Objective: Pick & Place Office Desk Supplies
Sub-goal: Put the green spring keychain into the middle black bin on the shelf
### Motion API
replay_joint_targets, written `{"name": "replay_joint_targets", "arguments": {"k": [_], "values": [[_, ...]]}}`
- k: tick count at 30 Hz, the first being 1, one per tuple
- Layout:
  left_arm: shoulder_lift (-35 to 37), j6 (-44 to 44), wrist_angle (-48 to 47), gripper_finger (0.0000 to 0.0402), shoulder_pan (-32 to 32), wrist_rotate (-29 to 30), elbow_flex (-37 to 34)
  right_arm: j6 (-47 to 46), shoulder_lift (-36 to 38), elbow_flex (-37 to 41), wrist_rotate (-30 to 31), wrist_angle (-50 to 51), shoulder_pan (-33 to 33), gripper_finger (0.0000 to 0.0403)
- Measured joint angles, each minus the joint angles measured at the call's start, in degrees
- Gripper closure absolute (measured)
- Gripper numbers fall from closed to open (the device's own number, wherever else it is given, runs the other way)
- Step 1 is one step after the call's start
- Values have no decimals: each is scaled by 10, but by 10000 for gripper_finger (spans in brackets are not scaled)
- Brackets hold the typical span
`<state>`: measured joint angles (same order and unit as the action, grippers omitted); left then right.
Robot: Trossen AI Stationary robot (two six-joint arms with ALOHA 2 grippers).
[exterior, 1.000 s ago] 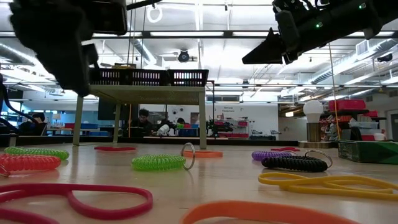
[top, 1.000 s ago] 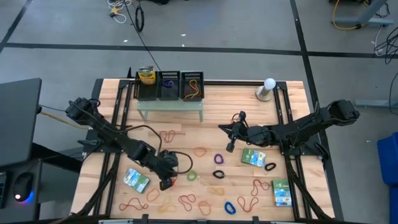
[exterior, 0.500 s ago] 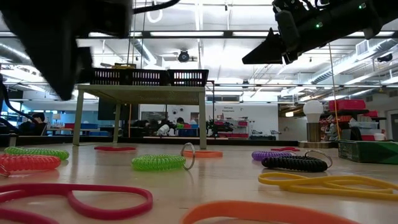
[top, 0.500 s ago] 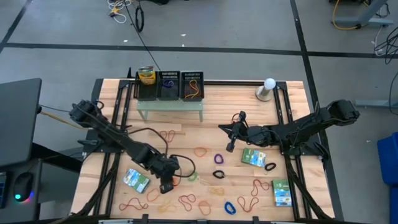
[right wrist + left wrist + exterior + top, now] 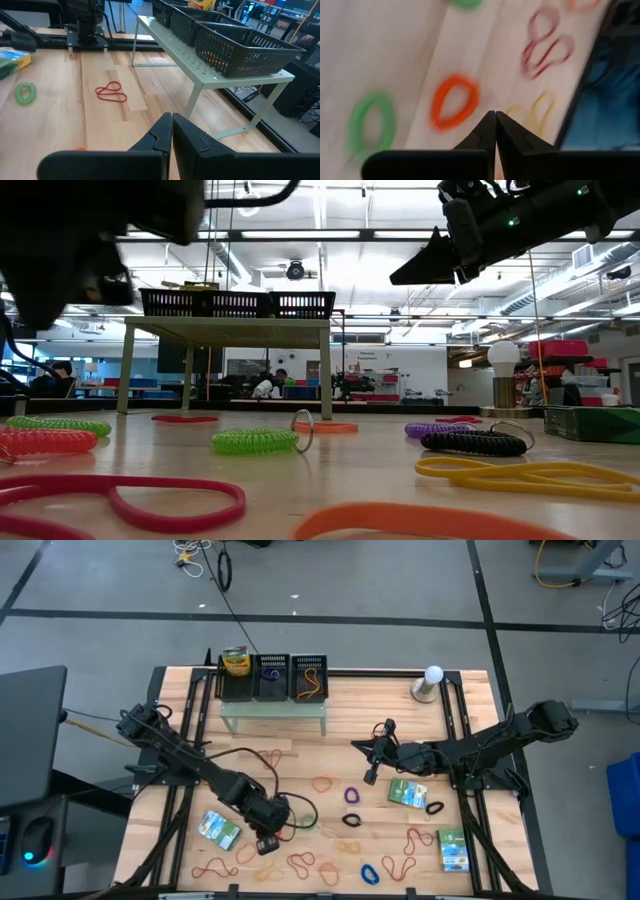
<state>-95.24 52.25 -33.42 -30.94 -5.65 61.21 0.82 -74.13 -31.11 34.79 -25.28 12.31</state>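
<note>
The left arm is stretched from the left edge of the counter toward the middle of the front edge. It is bent at the elbow, with a cable looped beside its wrist. The left gripper (image 5: pixel 267 843) is pointed down, near the front edge, and its two fingers (image 5: pixel 489 131) are pressed together with nothing between them.

The right arm is reached in from the right edge toward the middle of the counter and is held up off the top. The right gripper (image 5: pixel 370 778) is closed too, and nothing is held in it.
</note>
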Motion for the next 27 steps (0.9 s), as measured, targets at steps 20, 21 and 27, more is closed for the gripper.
{"name": "replay_joint_targets", "arguments": {"k": [20,21,27], "values": [[-43,-169,-140,244,22,118,14,0,0,0,0,3,0,380],[-51,-180,-144,247,25,118,14,0,0,0,0,3,0,380],[-85,-214,-147,262,26,130,14,0,0,0,-1,5,0,380]]}}
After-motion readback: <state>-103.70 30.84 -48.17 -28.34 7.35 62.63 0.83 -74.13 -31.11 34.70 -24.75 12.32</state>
